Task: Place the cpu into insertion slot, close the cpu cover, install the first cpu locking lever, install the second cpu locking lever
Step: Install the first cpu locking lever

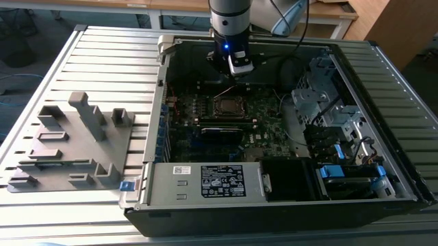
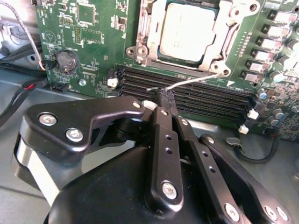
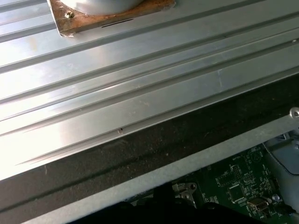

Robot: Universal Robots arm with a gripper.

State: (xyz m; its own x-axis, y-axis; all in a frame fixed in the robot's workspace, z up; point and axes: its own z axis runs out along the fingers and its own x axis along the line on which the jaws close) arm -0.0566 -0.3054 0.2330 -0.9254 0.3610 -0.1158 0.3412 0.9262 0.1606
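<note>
A ribbed metal tabletop (image 3: 140, 84) is seen beside a dark case wall (image 3: 140, 149) and a green circuit board (image 3: 238, 186).

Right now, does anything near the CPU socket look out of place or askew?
Yes. One thin silver locking lever juts from a corner of the cpu cover, slanting across the black memory slots instead of lying along the frame. The shut gripper seems to pinch its free end. The cpu itself sits flat under the cover.

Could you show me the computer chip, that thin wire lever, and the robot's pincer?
the cpu (image 2: 187, 30), second wrist view, middle of its grey metal top.
the locking lever (image 2: 196, 80), second wrist view, midway along the silver wire.
the pincer (image 2: 166, 95), second wrist view, where its black tips close on the lever.
</note>
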